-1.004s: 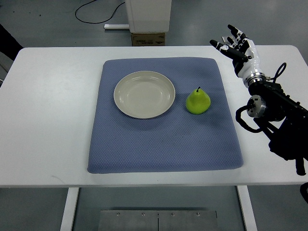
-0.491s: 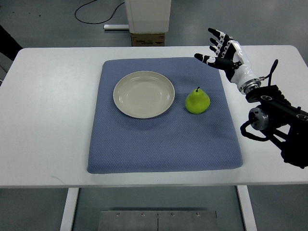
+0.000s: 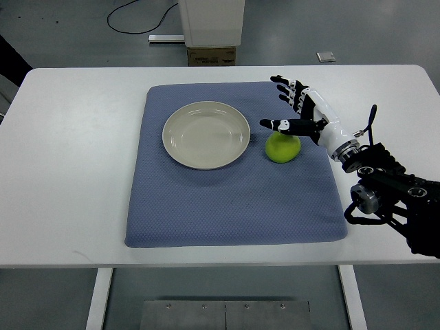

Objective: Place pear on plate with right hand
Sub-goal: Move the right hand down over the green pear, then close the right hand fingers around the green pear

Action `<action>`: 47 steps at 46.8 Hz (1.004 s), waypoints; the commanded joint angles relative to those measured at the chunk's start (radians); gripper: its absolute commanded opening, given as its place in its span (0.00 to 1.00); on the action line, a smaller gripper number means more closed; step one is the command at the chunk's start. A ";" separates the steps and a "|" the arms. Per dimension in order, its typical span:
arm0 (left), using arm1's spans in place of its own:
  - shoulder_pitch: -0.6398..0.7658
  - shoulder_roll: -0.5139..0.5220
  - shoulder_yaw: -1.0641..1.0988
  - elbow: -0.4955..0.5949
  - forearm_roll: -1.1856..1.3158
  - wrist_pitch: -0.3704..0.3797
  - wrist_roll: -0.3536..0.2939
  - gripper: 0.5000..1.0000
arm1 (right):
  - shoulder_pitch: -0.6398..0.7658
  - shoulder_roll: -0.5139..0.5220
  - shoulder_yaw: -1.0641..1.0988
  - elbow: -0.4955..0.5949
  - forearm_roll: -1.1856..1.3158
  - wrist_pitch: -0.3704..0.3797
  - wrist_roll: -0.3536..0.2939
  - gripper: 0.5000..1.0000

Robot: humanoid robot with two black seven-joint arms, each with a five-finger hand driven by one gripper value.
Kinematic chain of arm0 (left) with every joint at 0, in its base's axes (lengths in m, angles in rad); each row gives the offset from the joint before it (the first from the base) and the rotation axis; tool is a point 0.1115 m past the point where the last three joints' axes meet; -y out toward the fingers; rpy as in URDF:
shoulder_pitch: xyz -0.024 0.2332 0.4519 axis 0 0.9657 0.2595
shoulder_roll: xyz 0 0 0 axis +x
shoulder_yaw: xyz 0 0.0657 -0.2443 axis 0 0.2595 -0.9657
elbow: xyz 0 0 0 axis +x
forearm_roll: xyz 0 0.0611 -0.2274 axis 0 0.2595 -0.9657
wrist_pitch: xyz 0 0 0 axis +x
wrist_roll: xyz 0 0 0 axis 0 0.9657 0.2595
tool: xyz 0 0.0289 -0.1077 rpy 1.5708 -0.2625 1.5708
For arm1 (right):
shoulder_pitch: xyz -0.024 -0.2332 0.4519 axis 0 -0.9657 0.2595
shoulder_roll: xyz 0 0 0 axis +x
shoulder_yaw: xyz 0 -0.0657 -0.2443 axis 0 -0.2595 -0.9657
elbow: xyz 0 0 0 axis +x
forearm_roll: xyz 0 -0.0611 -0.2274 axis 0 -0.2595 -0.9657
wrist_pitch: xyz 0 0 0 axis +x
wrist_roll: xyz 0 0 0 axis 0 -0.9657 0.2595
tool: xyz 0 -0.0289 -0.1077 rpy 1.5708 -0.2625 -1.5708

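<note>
Your right hand (image 3: 300,113) hovers over the pear (image 3: 282,147) with its fingers (image 3: 282,89) spread wide and holding nothing; the thumb reaches across the top of the fruit, but you cannot tell from above whether it touches. The pear sits on the blue mat (image 3: 234,199), just right of the plate (image 3: 206,135) and apart from its rim.

Watch the close. The pear is smooth, glossy and rounded, wide at the base and narrowing toward the top, so fingers that meet it off-centre will likely squeeze it sideways out of the grip. If it rolls left it could knock the plate; if right, it heads for the mat's edge and the bare tabletop (image 3: 75,151), where the hard white surface would probably let it run further. The thumb coming down first could also tip it before the other fingers wrap.

The mat looks like a finely dimpled, soft fabric or foam, which should give some friction and keep the pear steady while you settle. The plate is a shallow, pale, round dish with a raised lip, probably hard and slick, so release low and near its centre or the pear may rock toward the rim.
</note>
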 commanded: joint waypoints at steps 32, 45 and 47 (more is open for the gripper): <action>-0.001 0.000 0.000 0.000 0.000 0.000 0.000 1.00 | -0.042 0.029 -0.068 -0.096 -0.003 -0.002 0.000 1.00; -0.001 0.000 0.000 0.000 0.000 0.000 0.000 1.00 | -0.059 0.065 -0.002 -0.096 0.011 0.000 0.000 1.00; -0.001 0.000 0.000 0.000 0.000 0.000 0.000 1.00 | -0.062 0.068 0.004 -0.096 0.012 0.000 0.000 1.00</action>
